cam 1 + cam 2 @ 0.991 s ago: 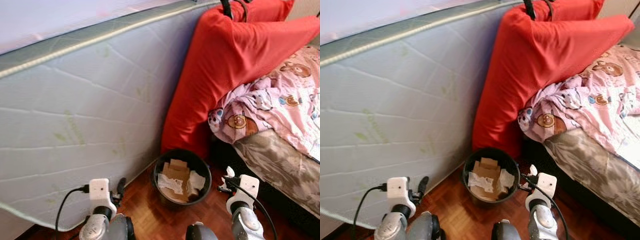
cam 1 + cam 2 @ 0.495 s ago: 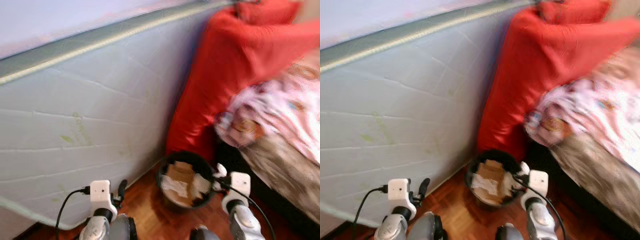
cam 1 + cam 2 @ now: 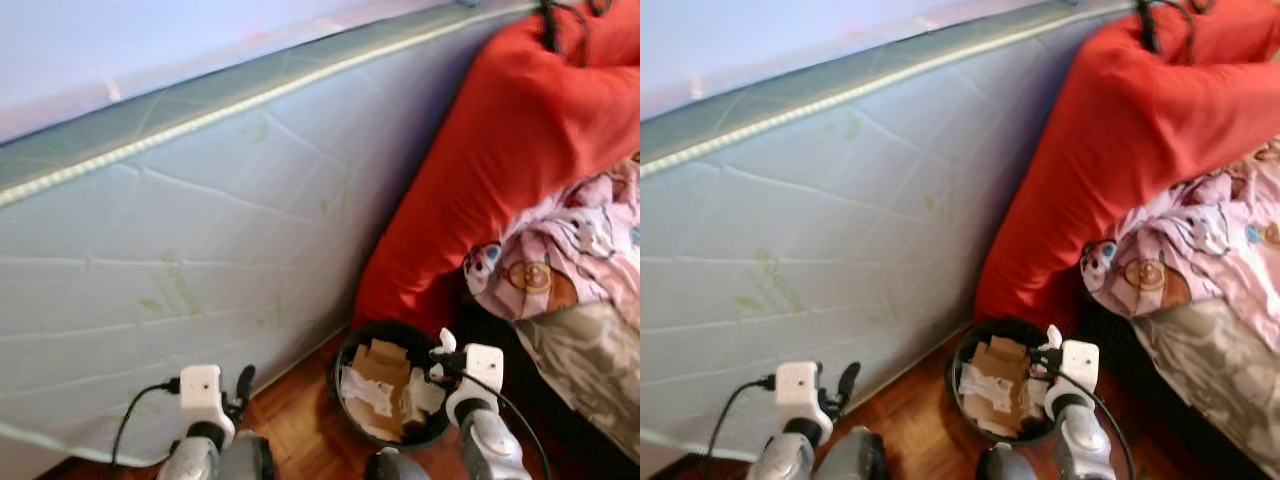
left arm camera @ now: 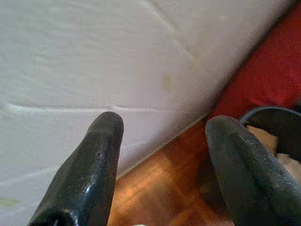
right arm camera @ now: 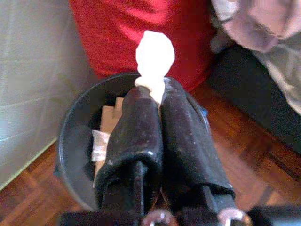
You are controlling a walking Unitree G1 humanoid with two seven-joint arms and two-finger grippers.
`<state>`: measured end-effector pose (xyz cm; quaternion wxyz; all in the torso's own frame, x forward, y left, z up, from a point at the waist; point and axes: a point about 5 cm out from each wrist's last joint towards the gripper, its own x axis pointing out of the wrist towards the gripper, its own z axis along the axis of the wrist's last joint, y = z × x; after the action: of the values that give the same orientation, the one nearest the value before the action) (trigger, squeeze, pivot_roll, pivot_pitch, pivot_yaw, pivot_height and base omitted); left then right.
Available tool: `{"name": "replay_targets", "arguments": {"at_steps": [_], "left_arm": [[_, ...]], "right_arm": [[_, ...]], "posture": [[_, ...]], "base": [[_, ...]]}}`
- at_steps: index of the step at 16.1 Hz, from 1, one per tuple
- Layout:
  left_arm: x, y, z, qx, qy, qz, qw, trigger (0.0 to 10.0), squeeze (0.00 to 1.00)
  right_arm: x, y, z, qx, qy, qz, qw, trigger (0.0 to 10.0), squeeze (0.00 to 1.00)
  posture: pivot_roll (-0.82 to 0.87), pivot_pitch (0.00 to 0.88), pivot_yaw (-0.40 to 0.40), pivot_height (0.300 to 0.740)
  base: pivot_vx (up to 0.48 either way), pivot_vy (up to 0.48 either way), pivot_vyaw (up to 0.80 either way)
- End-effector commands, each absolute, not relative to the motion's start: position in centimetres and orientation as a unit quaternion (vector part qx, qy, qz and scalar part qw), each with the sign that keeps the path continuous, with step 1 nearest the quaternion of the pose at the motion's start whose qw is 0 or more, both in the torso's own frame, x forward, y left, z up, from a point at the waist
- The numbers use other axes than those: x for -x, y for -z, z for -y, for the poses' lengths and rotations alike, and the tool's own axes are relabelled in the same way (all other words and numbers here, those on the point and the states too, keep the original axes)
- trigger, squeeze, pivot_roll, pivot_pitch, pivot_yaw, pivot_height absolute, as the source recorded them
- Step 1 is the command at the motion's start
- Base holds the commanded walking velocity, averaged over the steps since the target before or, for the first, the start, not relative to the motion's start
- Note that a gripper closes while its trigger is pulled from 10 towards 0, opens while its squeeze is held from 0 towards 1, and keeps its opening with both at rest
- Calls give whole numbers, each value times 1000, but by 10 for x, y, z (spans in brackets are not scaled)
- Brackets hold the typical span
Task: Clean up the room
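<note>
Carrying a scrap to the bin looks like the step in hand: the right gripper (image 5: 151, 96) has its fingers pressed together on a white wad of paper (image 5: 154, 57), which sticks out past the tips. Just below and ahead of it stands the black trash bin (image 3: 345, 352), already holding cardboard and paper. The next move, I judge, calls for bringing the wad squarely over the bin's mouth, then parting the fingers. Beyond the bin rise a red cushion (image 3: 500, 160) and a propped mattress (image 3: 200, 250). The left gripper (image 4: 162, 155) hangs idle near the mattress, fingers spread wide, holding nothing.
</note>
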<state>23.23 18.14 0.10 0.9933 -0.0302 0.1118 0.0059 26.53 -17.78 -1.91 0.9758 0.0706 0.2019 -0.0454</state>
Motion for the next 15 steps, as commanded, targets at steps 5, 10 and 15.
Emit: {"name": "replay_targets", "arguments": {"at_steps": [5,10,15], "left_arm": [[-216,3,-181,36,-8,-123,992,10000,0],[-207,-11,-184,32,-4,-109,994,10000,0],[-184,-18,-185,31,-9,-118,992,10000,0]], "right_arm": [[-252,37,181,-73,63,-277,956,10000,0],[-273,24,181,-97,77,-277,953,10000,643],[-283,15,180,-87,65,-266,958,10000,1000]], "posture": [[70,247,-62,657],[105,310,-58,657],[135,379,-63,657]], "base": [[0,0,0],[0,0,0],[0,0,0]]}}
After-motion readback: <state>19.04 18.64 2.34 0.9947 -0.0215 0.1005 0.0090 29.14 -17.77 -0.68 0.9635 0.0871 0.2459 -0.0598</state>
